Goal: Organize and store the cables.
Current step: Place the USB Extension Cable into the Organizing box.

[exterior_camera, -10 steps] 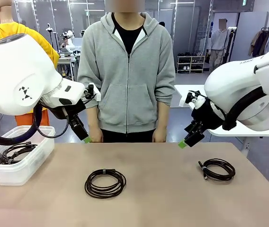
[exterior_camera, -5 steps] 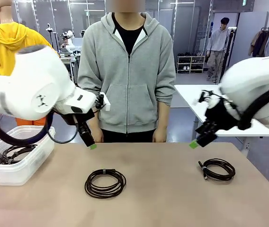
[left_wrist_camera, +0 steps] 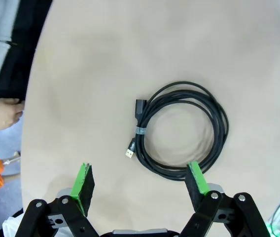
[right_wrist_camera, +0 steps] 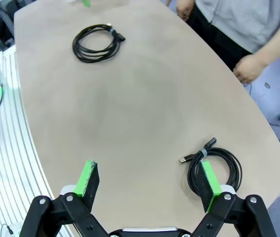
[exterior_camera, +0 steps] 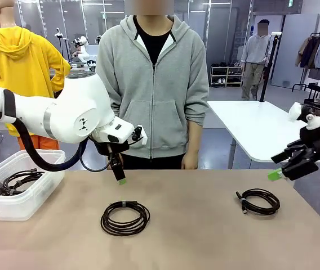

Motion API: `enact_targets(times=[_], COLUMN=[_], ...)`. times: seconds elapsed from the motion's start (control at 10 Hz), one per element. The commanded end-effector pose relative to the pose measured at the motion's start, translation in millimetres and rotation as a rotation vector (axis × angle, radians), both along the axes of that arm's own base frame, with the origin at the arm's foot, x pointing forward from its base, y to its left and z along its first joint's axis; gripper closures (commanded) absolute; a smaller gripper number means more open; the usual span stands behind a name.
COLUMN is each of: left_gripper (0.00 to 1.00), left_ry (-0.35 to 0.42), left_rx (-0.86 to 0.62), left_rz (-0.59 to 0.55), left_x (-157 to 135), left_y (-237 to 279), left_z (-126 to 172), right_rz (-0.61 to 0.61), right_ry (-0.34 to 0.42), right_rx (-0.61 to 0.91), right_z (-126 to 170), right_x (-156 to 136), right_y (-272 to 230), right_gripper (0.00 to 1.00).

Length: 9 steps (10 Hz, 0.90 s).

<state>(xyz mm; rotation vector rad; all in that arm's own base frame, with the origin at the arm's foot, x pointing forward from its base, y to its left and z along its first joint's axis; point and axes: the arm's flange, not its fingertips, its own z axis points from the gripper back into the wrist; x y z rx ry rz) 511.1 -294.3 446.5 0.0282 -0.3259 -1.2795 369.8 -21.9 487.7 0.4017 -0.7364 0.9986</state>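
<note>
Centre coil: the centre coil (exterior_camera: 127,203) lay flat on the bench (exterior_camera: 194,247), lower centre of the front view.
Right-hand coil: the right-hand coil (exterior_camera: 272,205) lay on the bench at lower right, well apart from the first.
Third coil: the third coil (exterior_camera: 19,179) sat inside the clear bin (exterior_camera: 36,198) at the left edge.
Left tool: your left tool (exterior_camera: 120,178) hung released, jaws wide, just above the centre coil and touching nothing.
Right tool: your right tool (exterior_camera: 279,170) stood spread and empty at the right edge, up and to the right of the right-hand coil.
Handling: I judged the cords light, limp and smooth-jacketed. They looked sturdy, though loose turns could splay.
Where to hold: you would have done best pinching across all the strands beside the tie (left_wrist_camera: 140,131), letting the plug end (left_wrist_camera: 130,153) dangle.
Writing: you had no readable print on the cords, bin or bench.
</note>
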Motion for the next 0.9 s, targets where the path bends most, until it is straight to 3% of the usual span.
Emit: enact_targets(times=[0.0, 0.2, 0.4, 0.6, 0.8], left_gripper=[0.06, 0.06, 0.06, 0.06, 0.06], left_ry=[0.004, 0.038, 0.038, 0.034, 0.068], left_rx=[0.079, 0.155, 0.187, 0.186, 0.199], left_rz=[-0.050, -0.094, -0.247, -0.400, -0.357], left_x=[10.8, 26.1, 43.6, 43.2, 47.8], left_y=[-6.6, -15.0, -21.5, -23.3, -19.7], left_z=[7.7, -1.9, -18.8, -31.4, -39.5], right_rz=[-0.024, -0.024, -0.024, -0.024, -0.024], right_ry=[0.003, 0.003, 0.003, 0.003, 0.003], right_rx=[-0.010, -0.010, -0.010, -0.010, -0.010], right_z=[1.2, 1.2, 1.2, 1.2, 1.2], right_x=[3.4, 3.4, 3.4, 3.4, 3.4], right_y=[3.7, 3.7, 3.7, 3.7, 3.7], right_gripper=[0.00, 0.00, 0.00, 0.00, 0.00])
